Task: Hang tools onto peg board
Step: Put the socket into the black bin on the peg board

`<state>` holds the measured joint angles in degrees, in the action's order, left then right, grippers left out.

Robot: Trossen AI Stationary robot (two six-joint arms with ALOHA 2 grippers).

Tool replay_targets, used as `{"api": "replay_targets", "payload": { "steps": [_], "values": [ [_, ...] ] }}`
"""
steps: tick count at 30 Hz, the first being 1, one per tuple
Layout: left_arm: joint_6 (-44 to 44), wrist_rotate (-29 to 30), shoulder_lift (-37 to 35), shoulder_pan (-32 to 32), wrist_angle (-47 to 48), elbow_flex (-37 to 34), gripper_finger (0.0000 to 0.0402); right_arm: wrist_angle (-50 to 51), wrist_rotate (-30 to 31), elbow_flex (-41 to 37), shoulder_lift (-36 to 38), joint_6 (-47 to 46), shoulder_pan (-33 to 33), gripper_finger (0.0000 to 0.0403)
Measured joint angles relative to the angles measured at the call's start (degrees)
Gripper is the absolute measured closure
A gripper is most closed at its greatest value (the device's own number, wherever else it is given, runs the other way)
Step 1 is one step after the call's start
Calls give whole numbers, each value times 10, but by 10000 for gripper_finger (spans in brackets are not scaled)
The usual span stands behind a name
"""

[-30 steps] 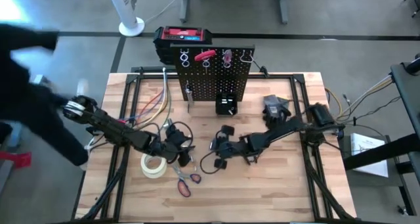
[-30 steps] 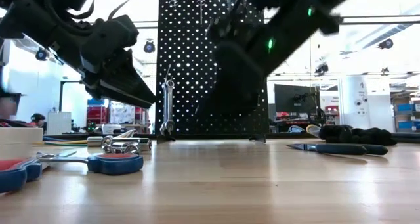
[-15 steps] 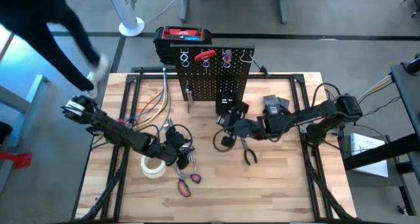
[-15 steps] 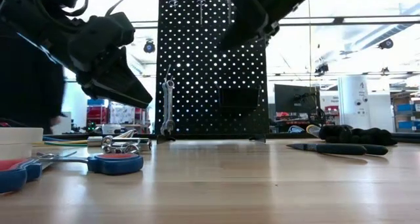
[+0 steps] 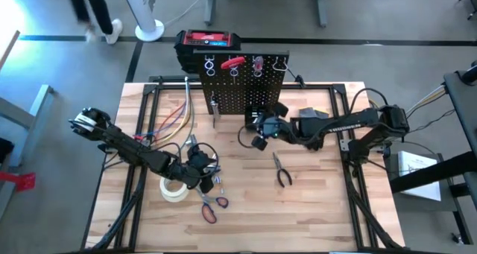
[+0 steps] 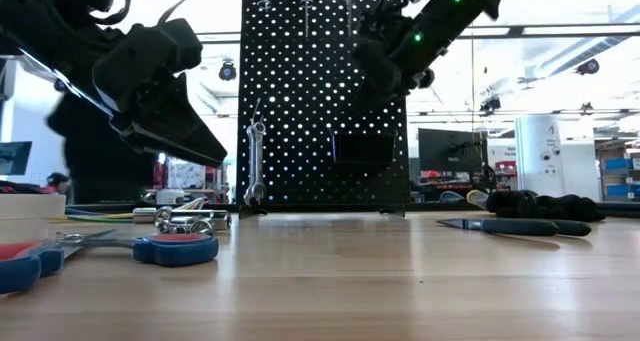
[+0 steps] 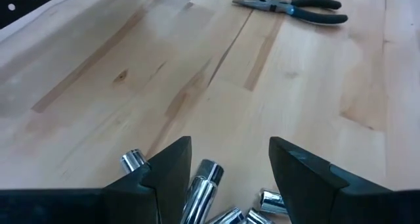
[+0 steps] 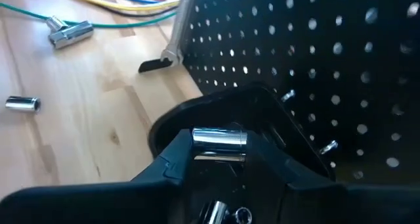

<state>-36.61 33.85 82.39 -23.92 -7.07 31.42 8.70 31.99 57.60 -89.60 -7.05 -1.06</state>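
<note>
The black peg board (image 5: 242,86) stands upright at the table's far side, with a small black bin (image 5: 257,118) mounted on its face and a wrench (image 6: 255,161) hanging on it. My right gripper (image 5: 262,127) is at the bin, shut on a silver socket (image 8: 220,138). My left gripper (image 5: 209,172) hangs open over several loose silver sockets (image 7: 203,184) and touches none of them. Black-handled pliers (image 5: 281,170) and red-handled scissors (image 5: 211,205) lie flat on the table. My right gripper pinches the silver socket (image 8: 220,138) between its two fingertips (image 8: 180,159). The socket lies crosswise between them, lifted clear, just above the black bin's rim (image 8: 197,112). More silver pieces (image 8: 223,211) show below it in the bin.
A white tape roll (image 5: 174,187) lies left of my left gripper. A black glove (image 5: 313,120) lies right of the bin. Coloured cables (image 5: 175,124) run along the table's left part. A red-and-black toolbox (image 5: 209,42) stands behind the peg board.
My right gripper has gone from the middle of the table up and toward the far edge, to the bin at the peg board. The pliers now lie uncovered on the table. A person has walked away at the far left.
</note>
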Motion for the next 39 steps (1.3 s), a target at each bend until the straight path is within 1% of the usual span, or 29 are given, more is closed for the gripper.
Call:
{"api": "replay_targets", "payload": {
  "steps": [2, 4, 9, 13, 16, 18, 22, 26, 29, 32, 39],
  "values": [
    [-1, 0, 0, 0, 1, 0, 206, 1, -10, -1, 0, -15, -8, 301],
    [-2, 0, 0, 0, 1, 0, 206, 1, -7, -1, 0, -36, -12, 279],
    [-4, 3, 0, 0, 1, 0, 206, 1, -4, -1, 0, -62, -17, 205],
    [-17, 24, 0, 0, 8, 0, 206, 1, -4, -1, 0, -64, -16, 149],
    [-34, 34, 0, 0, 23, 0, 206, 1, -4, -1, 0, -66, -15, 119],
    [-49, 36, 0, 0, 35, 0, 206, 1, -4, -1, 0, -68, -12, 109],
    [-80, 37, 0, 0, 61, 0, 206, 1, -4, -1, 1, -75, 3, 107],
    [-104, 40, 0, 0, 81, 0, 206, 0, -4, -1, 3, -79, 25, 124],
    [-129, 57, 0, 0, 92, -1, 206, 0, -4, -1, 6, -80, 44, 139],
    [-148, 61, 0, 4, 105, -1, 206, -3, -4, -1, 11, -84, 65, 151],
    [-154, 62, 0, 8, 107, -1, 206, 0, -4, -1, 30, -90, 105, 171]
  ]
}}
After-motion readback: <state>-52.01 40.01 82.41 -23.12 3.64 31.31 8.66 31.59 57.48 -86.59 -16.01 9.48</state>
